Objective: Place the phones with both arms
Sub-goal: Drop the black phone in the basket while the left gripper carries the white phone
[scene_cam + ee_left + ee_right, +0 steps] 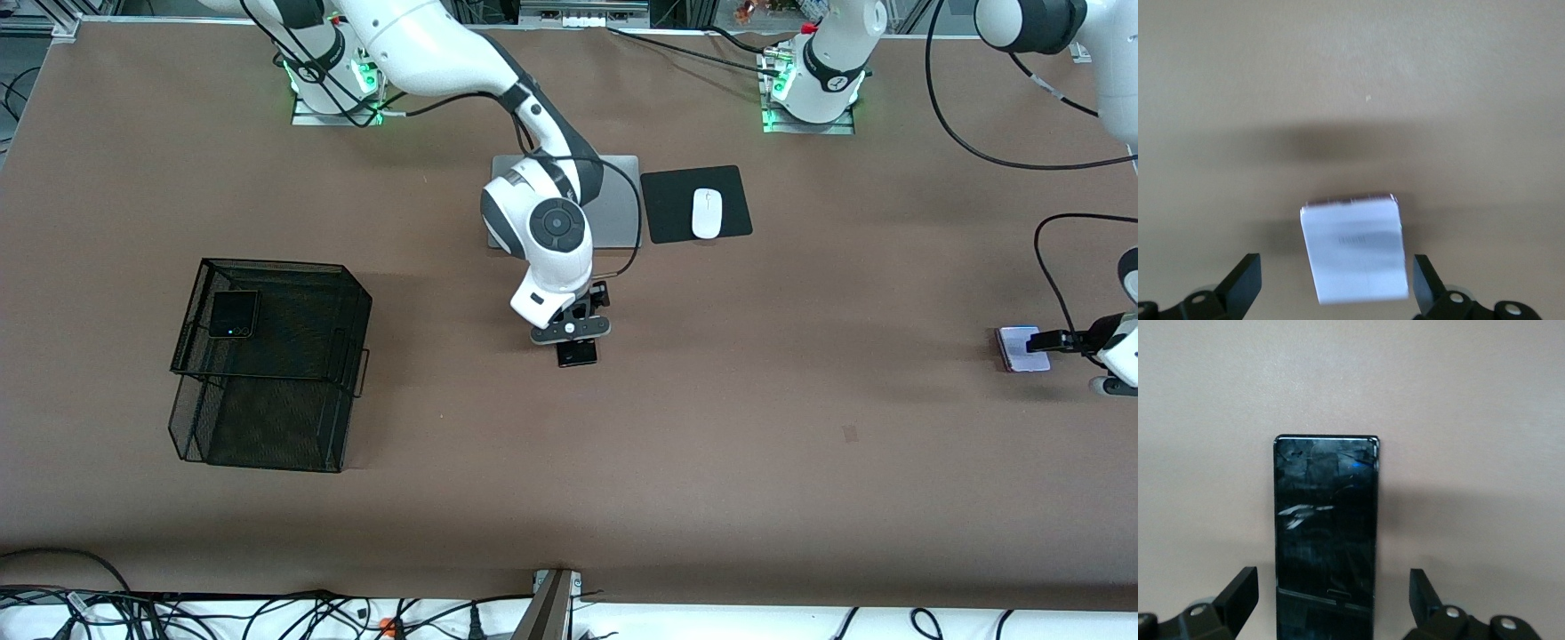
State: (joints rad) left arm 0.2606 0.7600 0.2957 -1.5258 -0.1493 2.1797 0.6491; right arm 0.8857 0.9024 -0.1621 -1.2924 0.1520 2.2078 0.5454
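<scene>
A long black phone [578,353] [1326,520] lies flat near the table's middle. My right gripper [574,342] [1331,587] hangs low over it, open, a finger [1241,587] on each side with gaps. The pale lavender-white phone [1022,348] [1353,250] lies at the left arm's end of the table. My left gripper [1047,341] [1336,277] is open around it, its fingers [1245,280] clear of the phone's edges. A small squarish black phone [233,314] rests in the top tier of the black mesh tray [276,356].
The two-tier mesh tray stands toward the right arm's end. A silver laptop [618,209], a black mouse pad [671,209] and a white mouse [707,213] lie near the arms' bases. Cables [267,613] run along the table's edge nearest the front camera.
</scene>
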